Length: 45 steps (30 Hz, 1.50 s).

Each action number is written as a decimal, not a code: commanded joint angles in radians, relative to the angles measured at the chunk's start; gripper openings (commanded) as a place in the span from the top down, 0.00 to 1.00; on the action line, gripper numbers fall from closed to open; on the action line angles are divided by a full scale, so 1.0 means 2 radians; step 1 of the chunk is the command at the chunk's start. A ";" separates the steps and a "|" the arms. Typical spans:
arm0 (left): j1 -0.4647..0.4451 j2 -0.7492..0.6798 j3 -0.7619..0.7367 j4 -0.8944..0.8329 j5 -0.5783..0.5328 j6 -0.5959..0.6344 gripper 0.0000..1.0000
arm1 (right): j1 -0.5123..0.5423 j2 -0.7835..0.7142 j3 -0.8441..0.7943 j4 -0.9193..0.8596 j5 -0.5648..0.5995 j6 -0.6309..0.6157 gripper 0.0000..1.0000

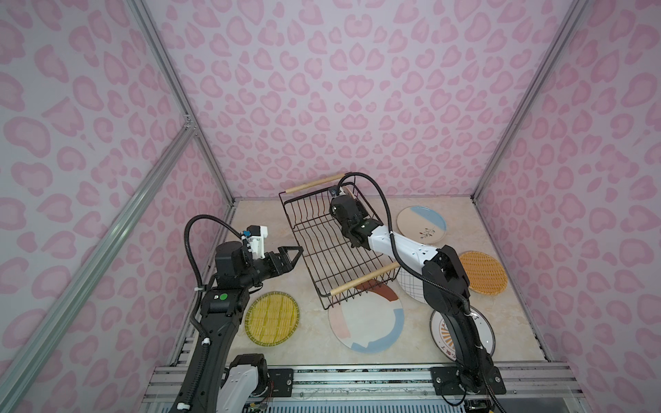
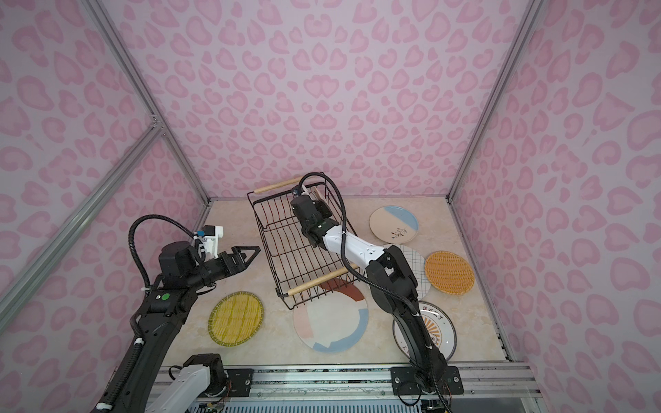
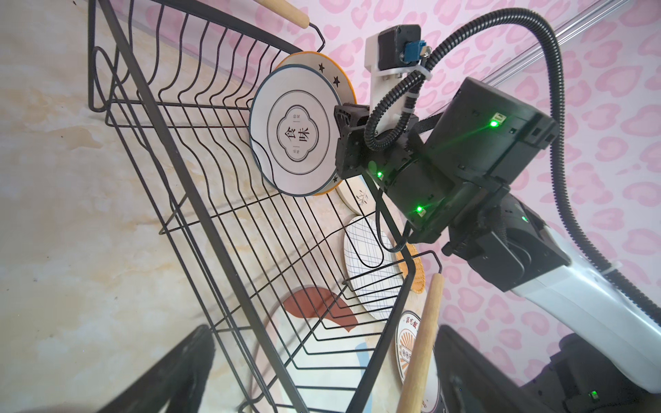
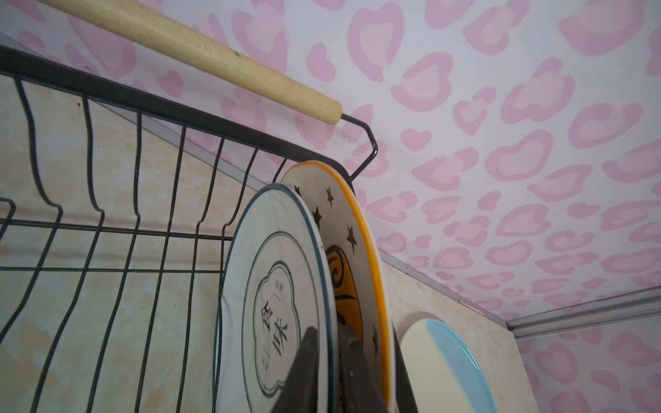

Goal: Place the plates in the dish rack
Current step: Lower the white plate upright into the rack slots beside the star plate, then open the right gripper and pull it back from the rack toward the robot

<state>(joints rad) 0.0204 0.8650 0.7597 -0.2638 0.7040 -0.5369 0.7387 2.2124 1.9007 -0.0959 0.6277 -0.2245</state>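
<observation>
The rack [image 1: 365, 279] sat askew, its near end seemingly resting on the colour-blocked plate [image 1: 368, 321]. A nudge could rock or slide it, and that plate would be hard to pull free. At the rack's far end two plates stood on edge, the black-rimmed plate [image 4: 272, 304] just in front of the starred plate [image 4: 343, 221]. The right gripper [image 4: 329, 334] straddled the black-rimmed plate's rim with jaws nearly closed; whether it was pinching I could not tell. If the plate was not seated in a slot, letting go might tip it forward, and pulling out could drag it along. The left gripper [image 1: 295, 255] hung wide open and empty beside the rack.
</observation>
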 commanded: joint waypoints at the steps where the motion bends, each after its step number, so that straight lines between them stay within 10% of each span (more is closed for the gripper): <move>1: 0.002 0.001 -0.002 0.019 0.010 -0.002 0.02 | 0.001 -0.005 -0.007 0.006 0.007 0.005 0.85; 29: 0.016 -0.006 -0.010 0.028 0.015 -0.011 0.02 | 0.041 -0.130 -0.038 -0.040 -0.009 0.037 0.76; 45: 0.007 -0.042 -0.039 -0.091 -0.057 -0.033 0.02 | 0.068 -0.430 -0.369 -0.036 -0.016 0.181 0.58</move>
<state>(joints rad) 0.0345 0.8078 0.6968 -0.3363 0.6388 -0.5797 0.8745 1.4117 1.2263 -0.1707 0.6018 0.0631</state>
